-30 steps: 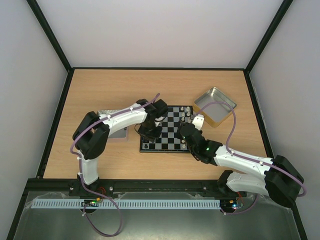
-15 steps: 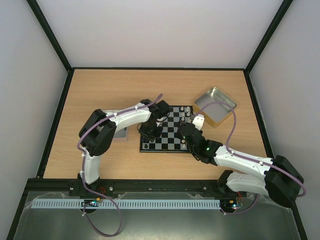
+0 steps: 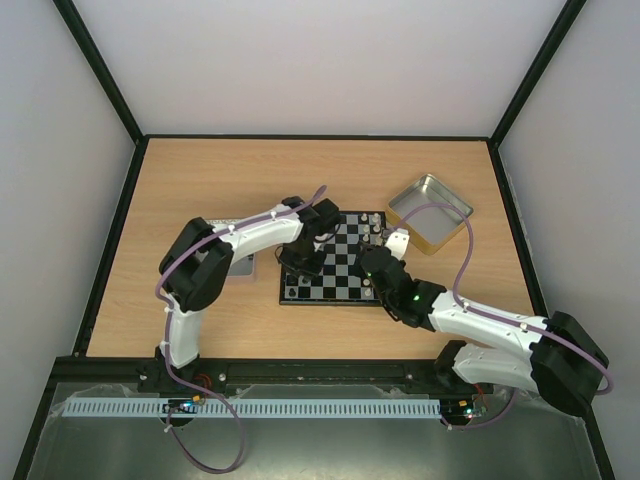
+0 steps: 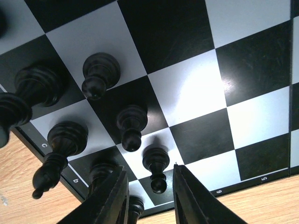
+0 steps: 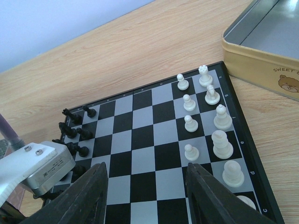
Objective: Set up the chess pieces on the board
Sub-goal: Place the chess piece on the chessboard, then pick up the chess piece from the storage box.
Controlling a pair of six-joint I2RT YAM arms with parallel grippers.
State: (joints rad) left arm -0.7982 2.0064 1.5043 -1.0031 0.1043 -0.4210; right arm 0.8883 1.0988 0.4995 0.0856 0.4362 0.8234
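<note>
Black and silver-grey checks mark the board [image 3: 340, 272], which from above we see lying flat near the middle of the wooden surface [image 3: 200, 180]. A gold-sided tin [image 3: 440, 240] sits just beside its far right corner, and a flat metal tray [image 3: 213, 226] lies to its left, partly under the left arm. The left pincer [image 3: 303, 262] hangs over the board's left edge, the right pincer [image 3: 373, 263] over its right. From the left wrist we find that pincer's fingers [image 4: 110, 198] apart, with a black pawn [image 4: 156, 161] upright between them and seemingly touching neither. Other black chess pieces [image 4: 100, 74] stand on the squares around it. From the right wrist we see the right pincer spread wide over bare squares, gripping nothing. The black chess pieces crowd the board's left edge and pale pieces [image 5: 205, 121] line its right.
</note>
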